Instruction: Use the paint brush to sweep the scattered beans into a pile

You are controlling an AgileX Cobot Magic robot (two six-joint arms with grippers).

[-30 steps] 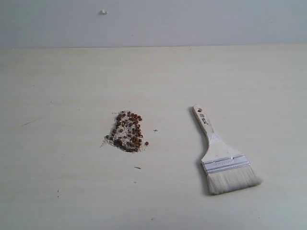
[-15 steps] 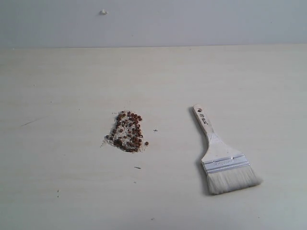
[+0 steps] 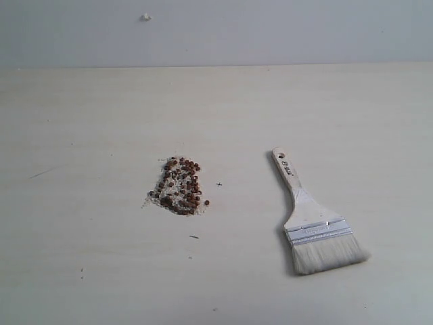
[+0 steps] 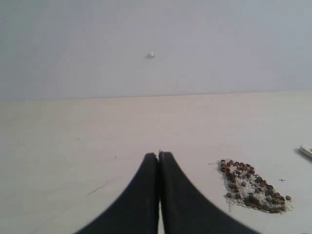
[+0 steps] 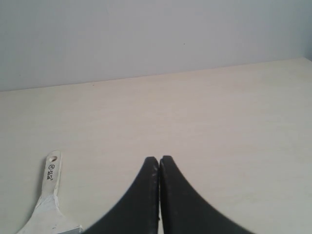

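Note:
The reddish-brown beans (image 3: 180, 185) lie gathered with whitish grains in one small pile (image 4: 253, 192) on the pale table. To its right the paint brush (image 3: 312, 222) lies flat, wooden handle pointing away, white bristles (image 3: 327, 256) toward the near edge. Neither arm shows in the exterior view. In the left wrist view my left gripper (image 4: 158, 155) is shut and empty, with the pile off to one side of it. My right gripper (image 5: 159, 158) is shut and empty too, with the brush handle (image 5: 50, 175) lying apart from it.
A single bean (image 3: 206, 202) sits just off the pile's edge. A small dark cross mark (image 3: 219, 184) lies between pile and brush. A pale wall (image 3: 216, 30) with a small white blob (image 3: 145, 17) stands behind the table's far edge.

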